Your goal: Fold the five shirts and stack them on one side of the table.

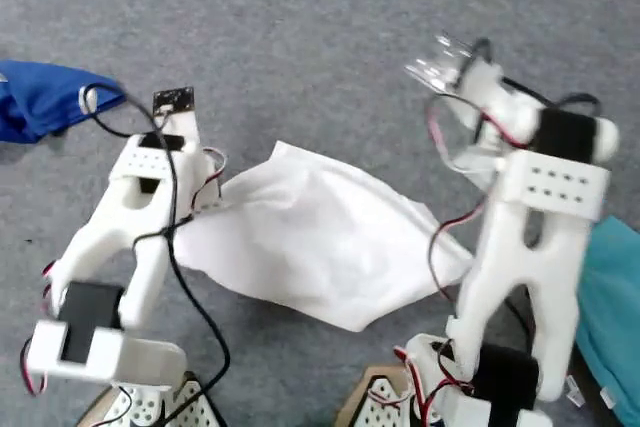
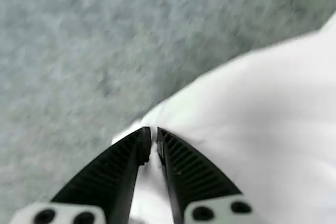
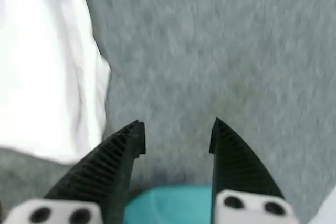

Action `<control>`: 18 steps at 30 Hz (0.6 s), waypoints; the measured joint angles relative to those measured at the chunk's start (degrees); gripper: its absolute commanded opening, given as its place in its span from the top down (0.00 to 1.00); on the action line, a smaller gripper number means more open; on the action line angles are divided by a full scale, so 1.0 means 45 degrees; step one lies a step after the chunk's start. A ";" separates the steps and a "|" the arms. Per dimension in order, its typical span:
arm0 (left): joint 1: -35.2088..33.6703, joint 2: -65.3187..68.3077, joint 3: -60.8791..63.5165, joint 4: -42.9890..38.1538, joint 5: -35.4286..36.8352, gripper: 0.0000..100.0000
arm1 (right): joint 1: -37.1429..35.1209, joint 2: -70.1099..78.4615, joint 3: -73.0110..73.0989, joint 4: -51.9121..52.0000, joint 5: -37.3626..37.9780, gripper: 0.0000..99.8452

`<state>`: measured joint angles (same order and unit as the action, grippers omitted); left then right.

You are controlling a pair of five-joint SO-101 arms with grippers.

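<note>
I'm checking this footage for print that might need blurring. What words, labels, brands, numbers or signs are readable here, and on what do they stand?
No text can be read.
The white shirt, blue shirt and teal shirt show plain cloth with no print.
The grey table shows no label.
Any marking on the small dark board on the left arm is too small to read.

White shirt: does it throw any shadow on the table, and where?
High view: soft shadow under the near edge of the white shirt, on the grey table. Right wrist view: a dark line of shadow along its edge. Left wrist view: none clear.
</note>
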<state>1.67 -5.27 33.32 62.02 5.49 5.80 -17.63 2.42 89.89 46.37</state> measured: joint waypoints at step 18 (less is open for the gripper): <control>-0.1348 -0.6994 0.3888 0.4024 -0.4845 0.98 | -0.7189 1.2952 -0.8088 -0.1954 -0.3419 0.79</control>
<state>-4.40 -36.75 50.81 80.13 -16.31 -26.55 40.66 -33.98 81.10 30.99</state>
